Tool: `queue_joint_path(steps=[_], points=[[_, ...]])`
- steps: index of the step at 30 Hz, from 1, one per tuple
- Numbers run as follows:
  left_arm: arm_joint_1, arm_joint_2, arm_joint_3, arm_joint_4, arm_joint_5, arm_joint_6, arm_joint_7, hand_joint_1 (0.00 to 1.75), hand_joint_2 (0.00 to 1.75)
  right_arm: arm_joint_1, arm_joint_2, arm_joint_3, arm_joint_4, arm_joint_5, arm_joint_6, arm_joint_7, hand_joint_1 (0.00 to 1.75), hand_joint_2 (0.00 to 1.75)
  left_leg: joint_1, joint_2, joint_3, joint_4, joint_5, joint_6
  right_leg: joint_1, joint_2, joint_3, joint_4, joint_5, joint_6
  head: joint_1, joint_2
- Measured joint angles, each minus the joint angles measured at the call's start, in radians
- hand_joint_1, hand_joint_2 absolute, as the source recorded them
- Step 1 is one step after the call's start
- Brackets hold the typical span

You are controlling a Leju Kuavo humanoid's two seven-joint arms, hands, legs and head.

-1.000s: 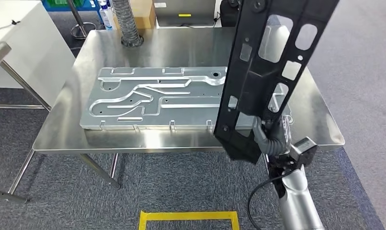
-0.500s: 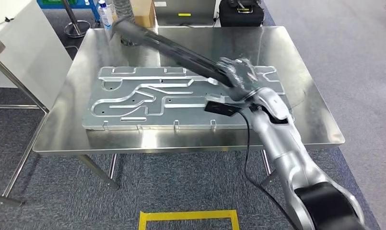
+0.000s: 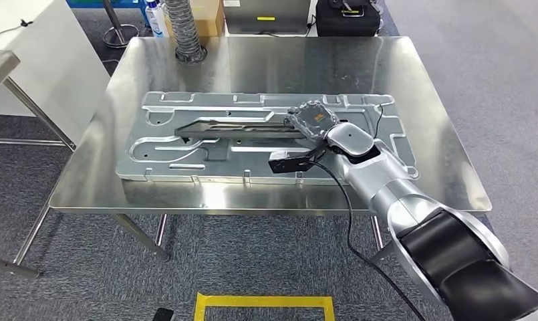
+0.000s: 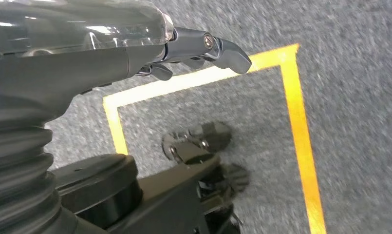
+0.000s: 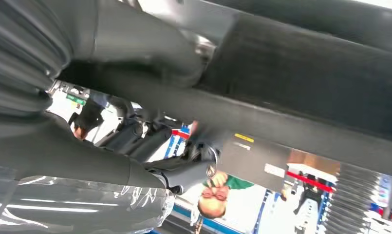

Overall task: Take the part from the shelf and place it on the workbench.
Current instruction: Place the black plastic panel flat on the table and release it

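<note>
One black part (image 3: 236,129) is tilted up on its long edge along the middle of the stamped metal plate (image 3: 186,160), which is resting on the steel table (image 3: 426,120). The part is running lengthwise over the plate, its far end pointing toward the table's left side in the head view.

The right hand (image 3: 313,120) is reaching in over the plate and is letting go of the near end of the part; the right wrist view is showing the thick grey thumb (image 5: 150,39) wrapping against the black bar (image 5: 301,63) and the darker fingers (image 5: 184,175) curling on its other side, but the fingers are opening to release the part. Whether the part is touching the plate along its full length I cannot tell. A black cable (image 3: 349,221) is trailing from the wrist down past the table edge.

The left hand (image 4: 135,53) is hanging low beside the body over grey carpet (image 4: 354,29) marked with yellow tape (image 4: 301,141). Its fingers (image 4: 223,48) are lying loosely extended, slightly apart, holding nothing.

At the far edge of the table a grey ribbed hose (image 3: 184,30) is standing, with a cardboard box (image 3: 209,17) behind it.
</note>
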Motion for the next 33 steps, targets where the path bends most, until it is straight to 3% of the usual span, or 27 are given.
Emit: queue_joint_path(steps=[3, 4, 5, 6, 8, 10, 14, 15, 17, 19, 20, 21, 23, 25, 27, 29, 31, 33], points=[[0.006, 0.001, 0.0, 0.0, -0.002, 0.004, 0.012, 0.0, 1.75, -0.002, -0.029, 0.014, 0.017, -0.008, 0.003, 0.0, 0.0, 0.0, 0.005, 0.009, -0.099, 0.192, -0.075, -0.009, 0.002, -0.012, 0.013, -0.002, -0.007, -0.007, 0.0, 0.0], [0.01, 0.001, 0.0, 0.0, -0.002, 0.003, 0.012, 0.0, 1.75, -0.002, -0.036, 0.018, 0.023, -0.01, 0.004, 0.0, 0.0, 0.0, 0.006, 0.01, -0.125, 0.232, -0.081, -0.011, 0.002, -0.015, 0.015, -0.002, -0.009, -0.007, 0.0, 0.0], [0.014, 0.002, 0.0, 0.0, -0.002, 0.002, 0.013, 0.0, 1.75, -0.002, -0.043, 0.021, 0.027, -0.012, 0.004, -0.001, 0.0, 0.0, 0.007, 0.01, -0.132, 0.234, -0.069, -0.011, 0.002, -0.016, 0.016, -0.002, -0.01, -0.005, 0.0, 0.0], [0.016, 0.003, 0.0, 0.0, -0.002, 0.002, 0.013, 0.0, 1.75, -0.002, -0.048, 0.024, 0.03, -0.012, 0.005, -0.001, 0.0, 0.0, 0.007, 0.011, -0.119, 0.196, -0.039, -0.01, 0.002, -0.017, 0.019, -0.001, -0.012, -0.003, 0.0, 0.0], [0.017, 0.004, 0.0, 0.0, -0.002, 0.002, 0.013, 0.0, 1.75, -0.004, -0.058, 0.028, 0.033, -0.013, 0.005, -0.002, 0.0, 0.0, 0.007, 0.012, -0.052, 0.051, 0.03, -0.006, 0.004, -0.018, 0.024, 0.002, -0.017, 0.004, 0.0, 0.0], [0.017, 0.004, 0.0, 0.0, -0.001, 0.002, 0.013, 0.0, 1.75, -0.006, -0.065, 0.029, 0.034, -0.013, 0.005, -0.002, 0.0, 0.0, 0.005, 0.011, -0.006, -0.043, 0.06, 0.004, 0.007, -0.017, 0.026, 0.004, -0.021, 0.014, 0.0, 0.0], [0.018, 0.005, 0.0, 0.0, -0.002, 0.001, 0.013, 0.0, 1.75, -0.008, -0.069, 0.033, 0.039, -0.013, 0.005, -0.003, 0.0, 0.0, 0.002, 0.008, 0.004, -0.063, 0.066, 0.029, 0.003, -0.016, 0.023, 0.011, -0.032, 0.037, 0.0, 0.0], [0.017, 0.005, 0.0, 0.0, -0.001, 0.001, 0.013, 0.0, 1.75, -0.009, -0.067, 0.034, 0.041, -0.013, 0.005, -0.003, 0.0, 0.0, 0.002, 0.008, 0.007, -0.067, 0.069, 0.035, 0.001, -0.014, 0.01, 0.04, -0.051, 0.041, 0.0, 0.0], [0.016, 0.005, 0.0, 0.0, -0.002, 0.001, 0.013, 0.0, 1.75, -0.01, -0.06, 0.035, 0.044, -0.014, 0.005, -0.004, 0.0, 0.0, 0.001, 0.008, 0.008, -0.07, 0.07, 0.042, -0.001, -0.009, -0.045, 0.16, -0.115, 0.045, 0.0, 0.0], [0.017, 0.005, 0.0, 0.0, -0.001, 0.001, 0.013, 0.0, 0.87, -0.007, -0.05, 0.036, 0.05, -0.014, 0.006, -0.004, 0.0, 0.0, -0.002, 0.008, 0.008, -0.068, 0.069, 0.046, -0.001, -0.007, -0.104, 0.281, -0.155, 0.047, 0.0, 0.0], [0.018, 0.005, 0.0, 0.0, 0.0, 0.0, 0.013, 0.0, 0.44, -0.006, -0.047, 0.036, 0.053, -0.014, 0.006, -0.005, 0.0, 0.0, -0.003, 0.007, 0.008, -0.067, 0.068, 0.047, -0.001, -0.007, -0.111, 0.293, -0.147, 0.046, 0.0, 0.0], [0.018, 0.005, 0.0, 0.0, 0.002, -0.003, 0.015, 0.0, 0.0, -0.006, -0.045, 0.037, 0.055, -0.014, 0.006, -0.005, 0.0, 0.0, -0.004, 0.005, 0.008, -0.065, 0.067, 0.047, -0.001, -0.007, -0.099, 0.264, -0.121, 0.044, 0.0, 0.0], [0.019, 0.005, 0.001, 0.0, 0.012, -0.015, 0.027, 0.0, 0.0, -0.009, -0.043, 0.037, 0.057, -0.019, 0.006, -0.005, 0.0, 0.0, -0.005, 0.001, 0.009, -0.06, 0.064, 0.045, 0.001, -0.008, -0.033, 0.127, -0.053, 0.034, 0.0, 0.0], [0.022, 0.005, 0.005, 0.0, 0.023, -0.029, 0.052, 0.0, 0.0, -0.013, -0.042, 0.037, 0.058, -0.028, 0.005, -0.006, 0.0, 0.0, -0.007, 0.0, 0.006, -0.055, 0.063, 0.038, 0.008, -0.008, 0.015, 0.025, -0.018, 0.025, 0.0, 0.0], [0.027, 0.005, 0.014, 0.0, 0.034, -0.038, 0.075, 0.0, 0.0, -0.014, -0.04, 0.036, 0.059, -0.035, 0.007, -0.007, 0.0, 0.0, -0.007, 0.0, 0.002, -0.054, 0.067, 0.03, 0.014, -0.007, 0.019, 0.008, -0.016, 0.021, 0.0, 0.0], [0.031, 0.006, 0.022, 0.0, 0.039, -0.046, 0.083, 0.0, 0.0, -0.014, -0.04, 0.035, 0.06, -0.042, 0.015, -0.007, 0.0, 0.0, -0.007, 0.002, -0.002, -0.047, 0.057, 0.021, 0.008, -0.01, 0.02, 0.0, -0.008, 0.012, 0.0, 0.0], [0.029, 0.006, 0.024, 0.0, 0.04, -0.056, 0.08, 0.0, 0.0, -0.014, -0.044, 0.034, 0.06, -0.048, 0.023, -0.008, 0.0, 0.0, -0.005, 0.006, -0.025, 0.018, 0.004, 0.008, 0.002, -0.017, 0.019, -0.01, 0.002, 0.003, 0.0, 0.0], [0.026, 0.006, 0.024, 0.0, 0.039, -0.067, 0.08, 0.0, 0.0, -0.014, -0.052, 0.034, 0.06, -0.052, 0.027, -0.009, 0.0, 0.0, 0.002, 0.01, -0.07, 0.15, -0.074, -0.003, 0.003, -0.022, 0.012, -0.011, 0.009, 0.0, 0.0, 0.0]])
